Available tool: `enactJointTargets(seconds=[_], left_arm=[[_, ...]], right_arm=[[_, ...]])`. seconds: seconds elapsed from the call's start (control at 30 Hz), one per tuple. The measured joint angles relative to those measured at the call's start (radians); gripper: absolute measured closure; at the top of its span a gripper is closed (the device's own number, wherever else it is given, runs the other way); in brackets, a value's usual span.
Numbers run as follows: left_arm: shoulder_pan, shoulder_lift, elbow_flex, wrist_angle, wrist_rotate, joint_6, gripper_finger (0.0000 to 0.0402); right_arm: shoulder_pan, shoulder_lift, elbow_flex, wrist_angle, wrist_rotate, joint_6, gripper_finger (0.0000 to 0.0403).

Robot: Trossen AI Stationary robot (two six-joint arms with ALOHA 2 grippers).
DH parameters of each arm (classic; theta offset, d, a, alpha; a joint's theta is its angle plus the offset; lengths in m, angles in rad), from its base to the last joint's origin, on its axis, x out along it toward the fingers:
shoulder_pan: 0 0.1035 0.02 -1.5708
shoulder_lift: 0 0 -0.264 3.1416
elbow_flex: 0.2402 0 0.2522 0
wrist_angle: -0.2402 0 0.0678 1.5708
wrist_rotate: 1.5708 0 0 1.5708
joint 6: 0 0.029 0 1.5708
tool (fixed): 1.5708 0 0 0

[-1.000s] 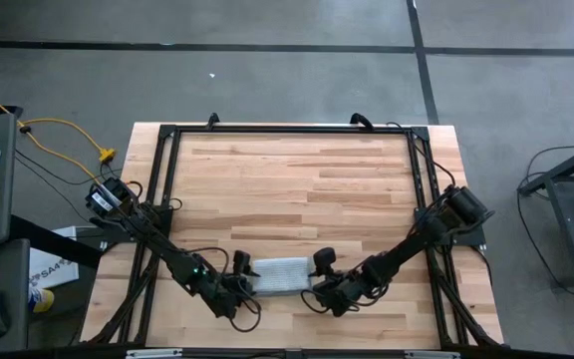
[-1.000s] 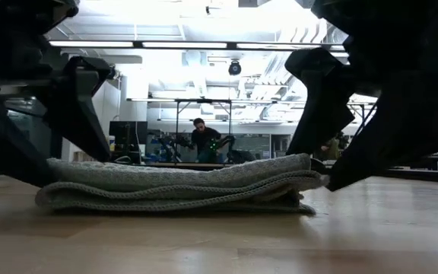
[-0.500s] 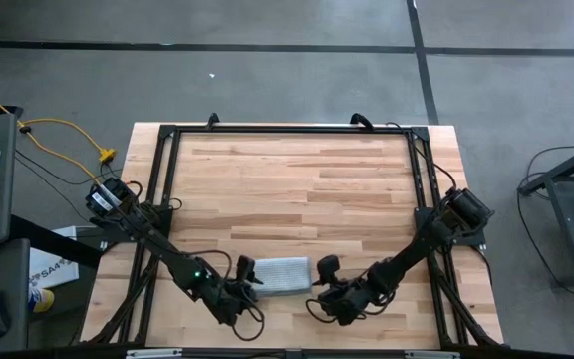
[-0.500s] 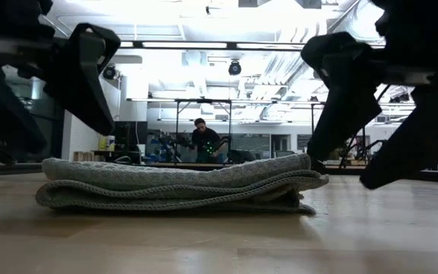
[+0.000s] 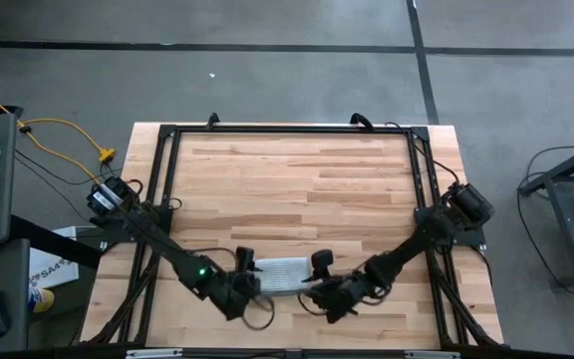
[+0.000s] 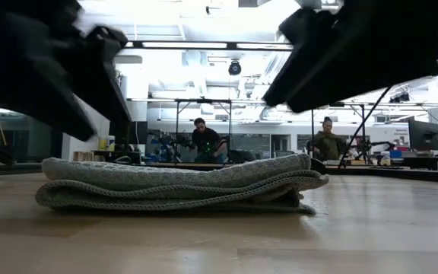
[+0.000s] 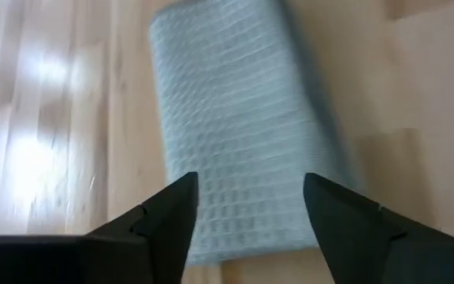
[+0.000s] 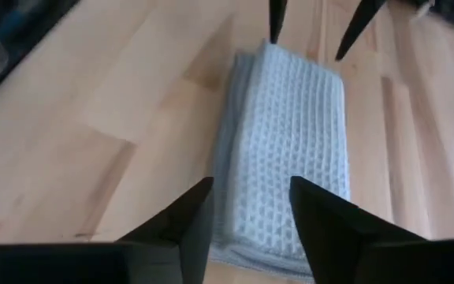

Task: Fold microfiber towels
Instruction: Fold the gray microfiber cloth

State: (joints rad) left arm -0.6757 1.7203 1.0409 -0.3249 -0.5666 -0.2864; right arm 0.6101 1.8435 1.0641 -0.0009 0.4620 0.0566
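Note:
The pale grey-blue microfiber towel lies folded into a narrow several-layer stack on the wooden table near the middle of its near edge, and also shows in the low view. My left gripper is open and hovers over the towel's left end. My right gripper is open and hovers over the towel's right end. In the low view both grippers, left and right, stand clear above the towel.
A black metal frame runs round the table's edges. Bare wood lies on the far side of the towel. People sit at desks in the room beyond the table.
Both grippers have gone up from table height beside the towel's two ends and now hang above those ends, each a little closer to the towel's middle. The towel has stayed where it was, folded.

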Motion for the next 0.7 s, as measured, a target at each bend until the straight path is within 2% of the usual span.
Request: enactJointTargets(seconds=[0.17, 0.37, 0.7], left_arm=[[0.056, 0.0, 0.0, -0.022, 0.068, -0.039, 0.0236], [0.06, 0.0, -0.008, -0.036, 0.127, -0.037, 0.0313], [0.06, 0.0, -0.121, 0.108, 0.132, -0.067, 0.0352]], right_arm=[[-0.082, 0.006, 0.0, -0.017, -0.173, 0.057, 0.0301], [-0.126, 0.008, 0.0, -0.018, -0.233, 0.031, 0.0355], [-0.147, 0.03, -0.001, -0.011, -0.236, 0.003, 0.0388]])
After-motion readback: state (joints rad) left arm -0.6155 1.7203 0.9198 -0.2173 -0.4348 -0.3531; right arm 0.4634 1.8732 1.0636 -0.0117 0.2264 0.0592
